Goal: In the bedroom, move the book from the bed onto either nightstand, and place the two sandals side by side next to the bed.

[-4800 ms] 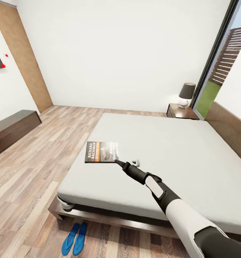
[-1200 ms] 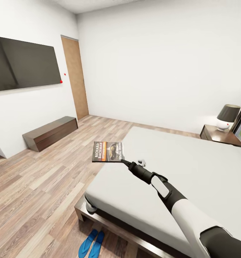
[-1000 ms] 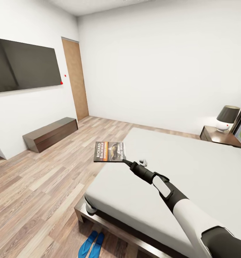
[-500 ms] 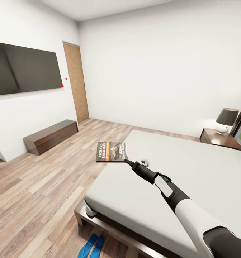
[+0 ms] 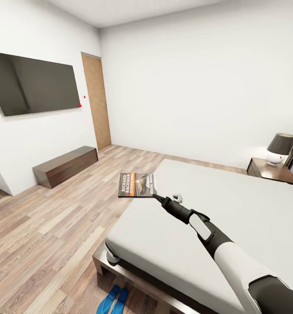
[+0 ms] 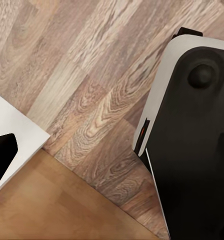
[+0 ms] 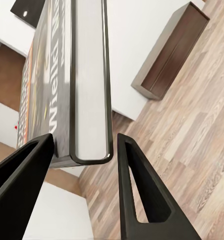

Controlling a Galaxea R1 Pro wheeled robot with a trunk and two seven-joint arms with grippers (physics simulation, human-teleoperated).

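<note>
My right gripper is shut on the book, gripping its near edge. The dark cover reading "RICHARD BACHMAN" faces up, and the book hangs level over the left edge of the bed. In the right wrist view the book stands edge-on, with both fingers clamped on either side of it. A nightstand sits beyond the bed at the far right. The two blue sandals lie side by side on the floor by the bed's near corner, partly cut off by the frame edge.
A lamp stands on the nightstand. A low dark cabinet runs along the left wall under a wall TV, next to a wooden door. Wood-plank floor lies left of the bed. The left wrist view looks down on floor and the robot's dark base.
The whole head view has swung left since the earliest frame and drifted slightly over the last second. The book still hangs in the right gripper.
</note>
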